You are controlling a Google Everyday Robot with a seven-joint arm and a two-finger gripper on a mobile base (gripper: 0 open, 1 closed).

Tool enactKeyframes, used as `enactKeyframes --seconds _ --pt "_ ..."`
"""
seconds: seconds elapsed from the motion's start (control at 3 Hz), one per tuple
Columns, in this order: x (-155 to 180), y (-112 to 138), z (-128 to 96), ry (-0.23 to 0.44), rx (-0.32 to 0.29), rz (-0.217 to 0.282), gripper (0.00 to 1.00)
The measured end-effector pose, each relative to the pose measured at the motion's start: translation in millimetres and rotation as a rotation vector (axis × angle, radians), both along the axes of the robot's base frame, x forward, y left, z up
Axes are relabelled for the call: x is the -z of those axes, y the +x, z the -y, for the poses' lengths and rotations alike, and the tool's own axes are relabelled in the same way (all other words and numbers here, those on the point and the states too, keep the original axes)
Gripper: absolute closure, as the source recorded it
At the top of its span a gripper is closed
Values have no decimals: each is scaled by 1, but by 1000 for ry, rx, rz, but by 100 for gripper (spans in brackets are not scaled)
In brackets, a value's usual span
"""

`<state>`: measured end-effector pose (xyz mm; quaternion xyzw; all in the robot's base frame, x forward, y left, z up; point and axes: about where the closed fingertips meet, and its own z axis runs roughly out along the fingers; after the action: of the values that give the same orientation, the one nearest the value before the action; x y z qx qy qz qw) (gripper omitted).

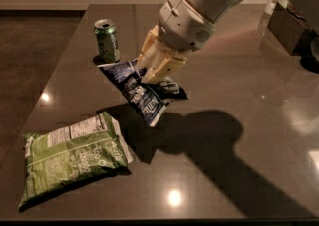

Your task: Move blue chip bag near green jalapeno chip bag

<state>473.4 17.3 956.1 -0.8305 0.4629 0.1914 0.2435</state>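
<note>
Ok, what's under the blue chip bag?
The gripper, above it, is shut on the blue chip bag. Below it only dark table and shadow show; the patch directly beneath is covered by the bag.

One wrinkly navy foil chip bag point(142, 93), one flat light-green chip bag point(75, 158), one green soda can point(106, 40), one cream two-finger gripper point(149, 75) above the dark table point(239, 70), clamping the navy bag.
</note>
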Motion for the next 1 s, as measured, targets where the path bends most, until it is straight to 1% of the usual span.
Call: enactKeyframes --seconds 0.33,0.67,1.0 --pt "-3 -31 -14 16 -53 -19 77" --pt "2 -44 -19 12 -70 -32 48" --pt "0 -44 -21 15 -67 -24 23"
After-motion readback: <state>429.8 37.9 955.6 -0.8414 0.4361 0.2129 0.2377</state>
